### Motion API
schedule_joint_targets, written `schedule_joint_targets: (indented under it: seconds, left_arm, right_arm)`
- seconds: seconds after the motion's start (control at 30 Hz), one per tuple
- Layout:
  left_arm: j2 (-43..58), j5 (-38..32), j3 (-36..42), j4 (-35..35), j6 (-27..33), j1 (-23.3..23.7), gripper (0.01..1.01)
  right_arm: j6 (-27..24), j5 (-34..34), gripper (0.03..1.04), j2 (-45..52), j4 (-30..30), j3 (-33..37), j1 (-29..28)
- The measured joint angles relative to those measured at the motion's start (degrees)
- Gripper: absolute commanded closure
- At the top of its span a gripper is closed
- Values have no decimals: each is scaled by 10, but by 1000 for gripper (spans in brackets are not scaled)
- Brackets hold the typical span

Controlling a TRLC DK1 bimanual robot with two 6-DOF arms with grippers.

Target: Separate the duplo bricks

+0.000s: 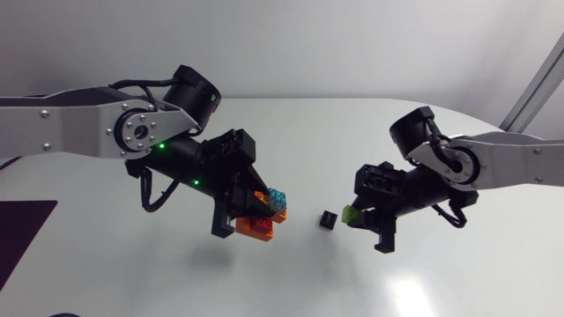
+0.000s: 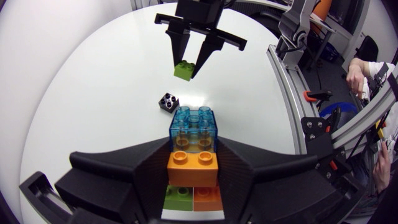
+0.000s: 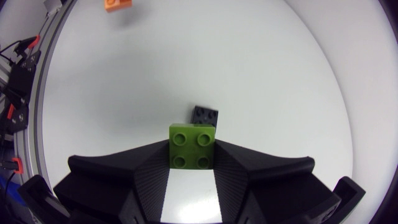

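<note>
Glossy white table with rounded edge, soft light glare on its surface

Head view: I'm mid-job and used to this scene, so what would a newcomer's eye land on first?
The left tool grips a colourful brick stack: clear blue at the tip, orange behind it, green and red-orange deepest between its fingers. Facing it, the right tool grips a single green brick. A small black brick lies on the white table between them.

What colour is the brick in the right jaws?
Green: the brick shows best in the right wrist view.
</note>
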Motion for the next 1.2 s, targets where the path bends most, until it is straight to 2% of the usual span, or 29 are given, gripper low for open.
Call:
schedule_joint_targets:
  seconds: [0.23, 0.37, 0.6, 0.9, 1.03, 1.2]
  left_arm:
    - [-4, 0, -8, 15, -7, -1, 664]
    - [-5, 0, -11, 30, -18, -7, 664]
    - [-7, 0, -23, 46, -34, -14, 664]
    - [-7, 0, -32, 57, -44, -14, 662]
    - [-7, 0, -32, 58, -45, -14, 662]
    - [-7, 0, -34, 58, -45, -14, 662]
  right_arm:
    - [-36, 79, 841, 0, -5, -59, -2]
    - [-40, 100, 839, 4, -1, -70, 11]
    - [-39, 122, 825, 51, 40, -73, 38]
    - [-35, 123, 461, 60, 70, -73, 48]
    - [-35, 126, 210, 60, 77, -73, 48]
    - [-35, 125, 152, 56, 80, -73, 48]
